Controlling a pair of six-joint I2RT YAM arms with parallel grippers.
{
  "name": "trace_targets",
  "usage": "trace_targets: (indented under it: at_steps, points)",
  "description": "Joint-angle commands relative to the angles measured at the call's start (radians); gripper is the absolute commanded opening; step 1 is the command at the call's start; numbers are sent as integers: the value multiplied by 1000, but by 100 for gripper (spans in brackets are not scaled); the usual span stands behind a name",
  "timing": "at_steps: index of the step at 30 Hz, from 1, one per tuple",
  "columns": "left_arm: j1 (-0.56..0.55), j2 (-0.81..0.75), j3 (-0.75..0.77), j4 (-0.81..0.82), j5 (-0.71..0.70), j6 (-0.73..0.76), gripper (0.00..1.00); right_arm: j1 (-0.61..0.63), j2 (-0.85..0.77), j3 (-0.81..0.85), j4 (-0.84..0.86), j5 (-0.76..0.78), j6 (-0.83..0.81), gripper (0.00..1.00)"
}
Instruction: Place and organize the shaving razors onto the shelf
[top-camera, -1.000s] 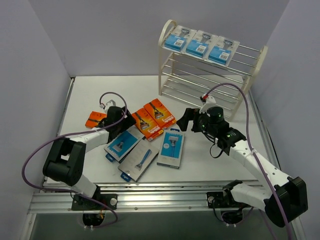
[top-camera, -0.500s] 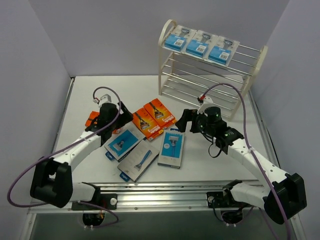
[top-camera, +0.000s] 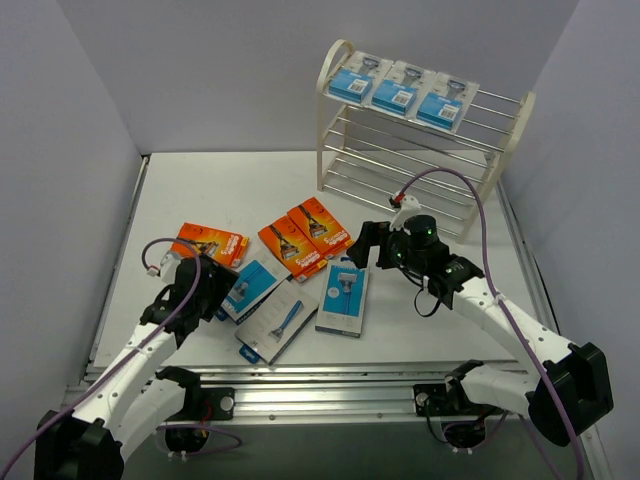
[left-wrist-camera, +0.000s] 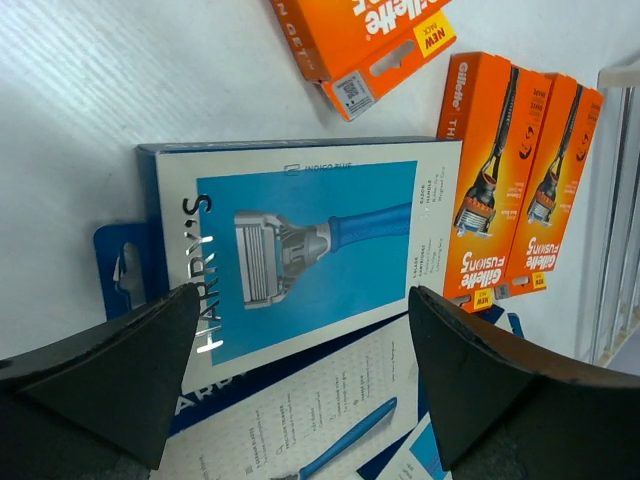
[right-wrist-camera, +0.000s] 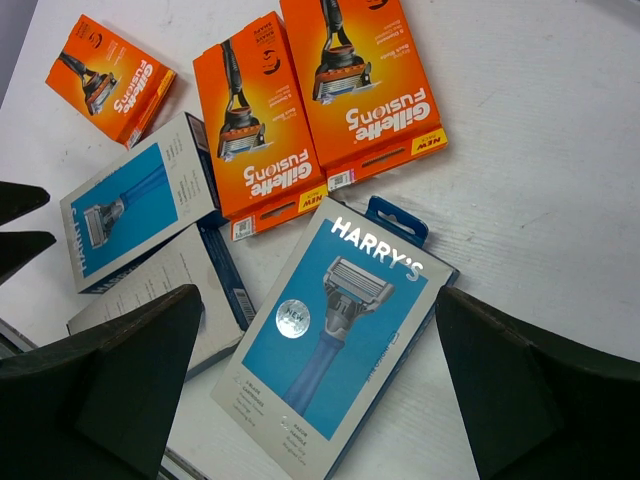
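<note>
Six shaving razors lie on the table: an orange box (top-camera: 210, 243) at the left, two orange boxes (top-camera: 290, 247) (top-camera: 320, 227) side by side, a blue pack (top-camera: 250, 288), a grey pack (top-camera: 277, 320) and another blue pack (top-camera: 342, 296). Three blue packs (top-camera: 398, 90) lie in a row on the top tier of the cream shelf (top-camera: 330, 120). My left gripper (left-wrist-camera: 303, 291) is open above the left blue pack (left-wrist-camera: 300, 240), holding nothing. My right gripper (right-wrist-camera: 318, 293) hangs open over the right blue pack (right-wrist-camera: 335, 350).
The shelf's two lower tiers (top-camera: 400, 175) show bare rods. Grey walls close in the left, back and right. A metal rail (top-camera: 320, 385) runs along the near table edge.
My left arm has drawn back toward the near left, uncovering the left orange box. My right gripper has shifted slightly left. No pack has moved.
</note>
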Motion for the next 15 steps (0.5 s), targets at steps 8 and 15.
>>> trace_targets:
  at_steps: [8,15]
  points:
    - [-4,-124,-8,-242,-139,-171,95,14,0,18,18,9,-5,98]
    - [-4,-72,-44,-179,-123,-179,94,16,-3,20,18,11,-5,99]
